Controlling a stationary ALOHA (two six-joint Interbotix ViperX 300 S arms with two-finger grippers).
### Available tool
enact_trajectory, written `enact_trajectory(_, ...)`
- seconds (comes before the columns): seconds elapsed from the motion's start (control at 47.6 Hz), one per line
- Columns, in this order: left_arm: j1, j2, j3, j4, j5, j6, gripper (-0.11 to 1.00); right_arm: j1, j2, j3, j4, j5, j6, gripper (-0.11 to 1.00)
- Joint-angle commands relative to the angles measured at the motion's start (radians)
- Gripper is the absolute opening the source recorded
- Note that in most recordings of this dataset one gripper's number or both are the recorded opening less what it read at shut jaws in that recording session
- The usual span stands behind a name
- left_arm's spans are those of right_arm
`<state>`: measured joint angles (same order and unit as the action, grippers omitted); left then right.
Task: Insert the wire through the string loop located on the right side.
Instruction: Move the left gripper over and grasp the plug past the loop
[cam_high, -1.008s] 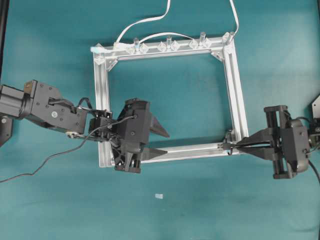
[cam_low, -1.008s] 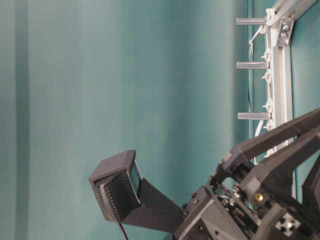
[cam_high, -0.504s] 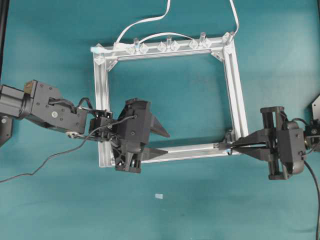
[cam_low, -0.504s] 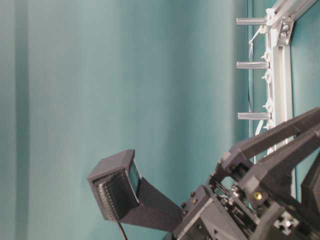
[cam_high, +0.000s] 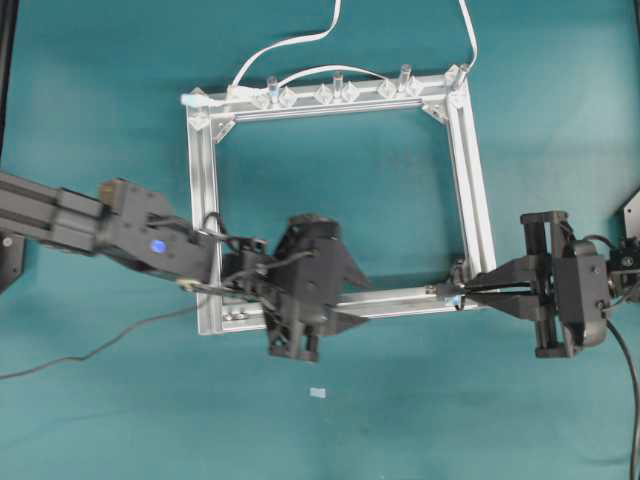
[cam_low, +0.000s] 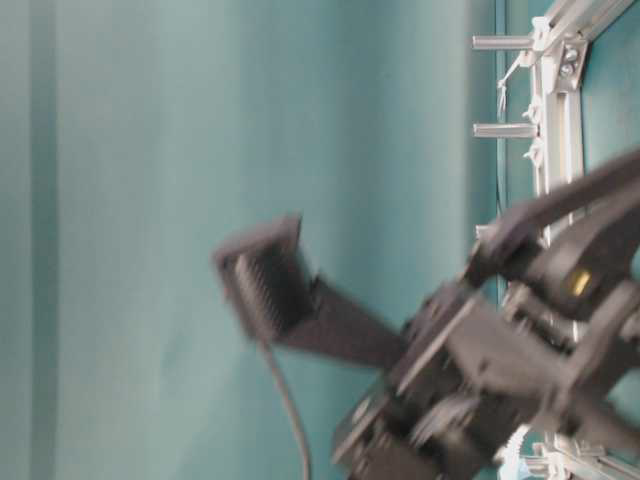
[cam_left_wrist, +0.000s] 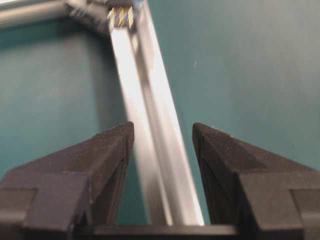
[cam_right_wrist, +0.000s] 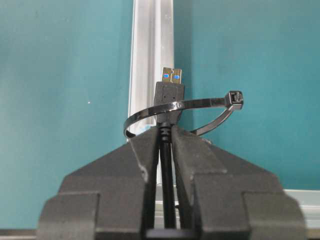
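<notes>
Two grippers are seen over an aluminium frame (cam_high: 470, 170) laid flat on a teal table (cam_high: 100, 100). The right gripper (cam_right_wrist: 164, 131) is closed on the wire (cam_right_wrist: 168, 102), pinched just behind the black plug housing, so that the silver plug tip with its blue inserts projects forward over the frame's rail. The string loop (cam_right_wrist: 181, 114), a thin dark band with a small square head on its right end, is seen arching across the plug housing; the plug appears to be passed through it, with the band crossing in front of the housing and curving back to both sides. In the overhead view this gripper (cam_high: 462, 292) is placed at the frame's lower right corner, fingertips pointed left along the bottom rail.

The left gripper (cam_left_wrist: 163, 135) is held with its jaws wide apart, nothing between them but the bottom rail running away toward the plug at the far corner. Overhead it (cam_high: 355, 300) is positioned over the bottom rail, left of centre, pointed right toward the other gripper. White flat cables (cam_high: 300, 45) are routed through clear clips (cam_high: 335, 92) along the frame's top rail.
</notes>
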<state>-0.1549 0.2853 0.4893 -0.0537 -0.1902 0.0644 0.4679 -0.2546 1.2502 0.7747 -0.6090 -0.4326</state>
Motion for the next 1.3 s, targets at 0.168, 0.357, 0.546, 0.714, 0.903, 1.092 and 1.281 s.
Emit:
enact_trajectory(0.168,-0.003,0.066,-0.121,0.003,-0.005,0.000,0.50,-0.003,-0.005,-0.017,-0.003,-0.009,0.000,0.12)
enact_trajectory(0.357,0.000,0.094,-0.143,0.003,-0.006,0.000,0.50,-0.002,-0.006,-0.012,-0.003,-0.009,0.000,0.12)
enact_trajectory(0.546,0.014,0.097,-0.153,0.003,-0.005,0.000,0.50,-0.002,-0.005,-0.012,-0.003,-0.009,-0.002,0.12)
enact_trajectory(0.714,0.034,0.104,-0.189,0.003,-0.005,-0.002,0.50,-0.003,-0.006,-0.014,-0.003,-0.011,-0.002,0.12)
enact_trajectory(0.903,0.043,0.147,-0.255,0.002,-0.006,-0.002,0.50,-0.002,-0.006,-0.015,-0.003,-0.011,-0.002,0.12)
enact_trajectory(1.092,0.048,0.196,-0.328,0.003,-0.005,-0.002,0.51,-0.003,-0.005,-0.014,-0.003,-0.011,0.000,0.12)
enact_trajectory(1.281,0.048,0.222,-0.374,0.003,-0.005,0.000,0.51,-0.003,-0.005,-0.017,-0.003,-0.011,0.000,0.12)
